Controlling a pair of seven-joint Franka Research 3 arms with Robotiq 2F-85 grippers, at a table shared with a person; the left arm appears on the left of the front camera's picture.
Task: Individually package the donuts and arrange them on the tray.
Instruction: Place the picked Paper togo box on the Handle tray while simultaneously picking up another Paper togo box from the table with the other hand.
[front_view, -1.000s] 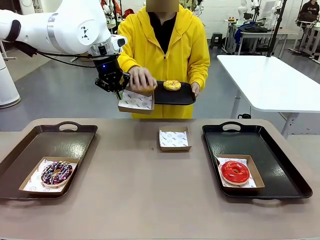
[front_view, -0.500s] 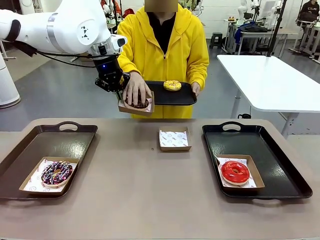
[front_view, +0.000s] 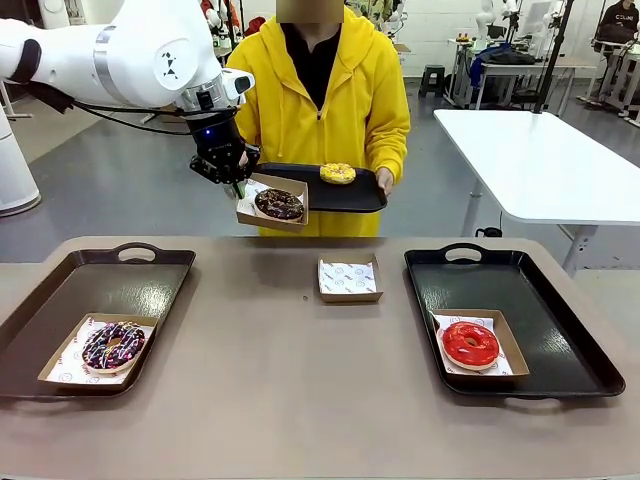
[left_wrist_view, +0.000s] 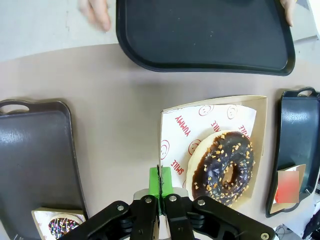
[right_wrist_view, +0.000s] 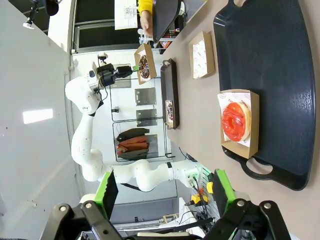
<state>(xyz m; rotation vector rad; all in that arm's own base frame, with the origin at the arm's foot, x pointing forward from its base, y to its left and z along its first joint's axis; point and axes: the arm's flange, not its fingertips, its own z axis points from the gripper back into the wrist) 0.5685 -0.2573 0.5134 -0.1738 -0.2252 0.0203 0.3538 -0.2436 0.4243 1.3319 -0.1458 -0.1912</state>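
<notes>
Jaws on my L gripper (left_wrist_view: 160, 182) are pinched tight on the rim of a carton (front_view: 272, 205) carrying 1 dark choc donut (front_view: 279, 204), in the air beyond and left of the empty box (front_view: 350, 278). Yellow donut (front_view: 337, 173) rides the person's tray (front_view: 310, 190), beyond that box. Red donut (front_view: 470, 343) lies right of it, sprinkled donut (front_view: 113, 345) left. R gripper (right_wrist_view: 165, 192) jaws stand wide.

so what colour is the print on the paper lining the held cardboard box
Red print on the white paper liner; clearest in left wrist view.

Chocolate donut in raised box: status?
Left gripper shut on box edge. Chocolate donut sits in box. Right gripper open. Person's tray with yellow donut close beside.
</notes>
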